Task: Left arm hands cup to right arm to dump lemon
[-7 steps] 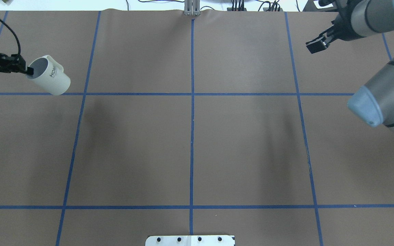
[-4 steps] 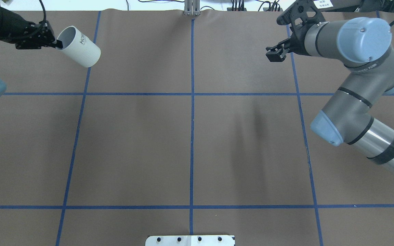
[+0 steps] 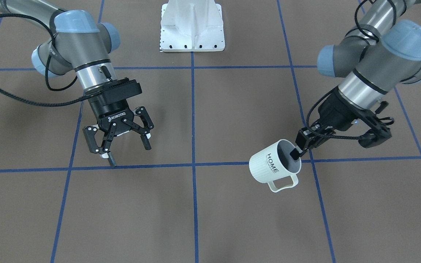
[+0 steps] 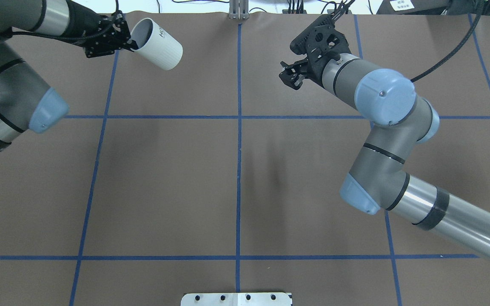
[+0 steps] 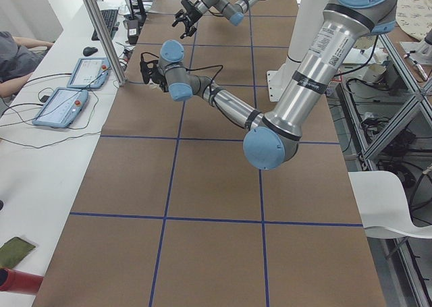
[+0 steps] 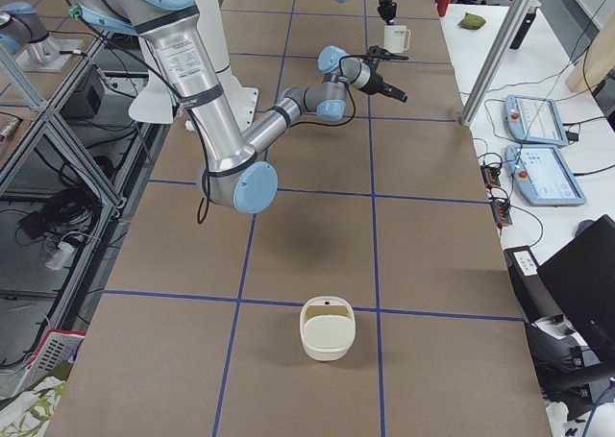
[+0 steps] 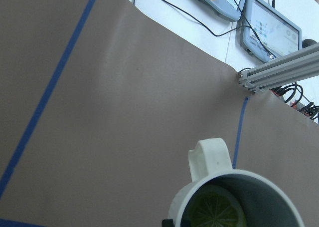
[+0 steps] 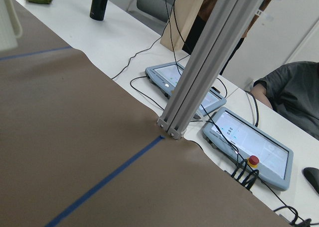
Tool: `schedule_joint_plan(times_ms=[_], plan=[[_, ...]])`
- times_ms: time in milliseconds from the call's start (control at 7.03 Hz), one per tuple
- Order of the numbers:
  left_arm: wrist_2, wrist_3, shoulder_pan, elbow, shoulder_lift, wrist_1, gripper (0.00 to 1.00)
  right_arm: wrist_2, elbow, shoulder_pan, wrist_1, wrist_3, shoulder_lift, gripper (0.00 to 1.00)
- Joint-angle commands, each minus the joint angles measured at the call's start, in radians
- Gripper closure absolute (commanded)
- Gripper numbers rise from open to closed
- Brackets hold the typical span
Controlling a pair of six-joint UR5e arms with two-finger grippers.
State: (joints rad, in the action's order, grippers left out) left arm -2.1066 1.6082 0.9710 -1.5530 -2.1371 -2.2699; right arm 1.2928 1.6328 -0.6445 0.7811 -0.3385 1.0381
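White cup [image 4: 162, 44], pinched by left claw [image 4: 132, 42], has neared the wide-spread right claw [image 3: 128, 153].

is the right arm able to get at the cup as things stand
Probably yes: the right gripper hangs open, apart from the cup, with nothing between them. The left gripper pinches only the rim, leaving its body free.

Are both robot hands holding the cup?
No, only the left fingers pinch the cup by its rim; the right fingers hang open and empty, apart from it.
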Motion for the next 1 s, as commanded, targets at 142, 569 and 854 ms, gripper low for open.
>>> schedule_joint_plan(times_ms=[142, 569, 854], plan=[[0.117, 0.142, -0.098, 0.011, -0.133, 0.09, 1.0, -0.176, -0.077, 0.118, -0.095, 0.003, -0.082, 0.03], [0.131, 0.173, -0.112, 0.016, -0.176, 0.118, 1.0, -0.205, -0.074, 0.146, -0.095, 0.062, -0.079, 0.02], [0.129, 0.177, -0.139, 0.01, -0.184, 0.127, 1.0, -0.217, -0.067, 0.15, -0.097, 0.122, -0.079, 0.02]])
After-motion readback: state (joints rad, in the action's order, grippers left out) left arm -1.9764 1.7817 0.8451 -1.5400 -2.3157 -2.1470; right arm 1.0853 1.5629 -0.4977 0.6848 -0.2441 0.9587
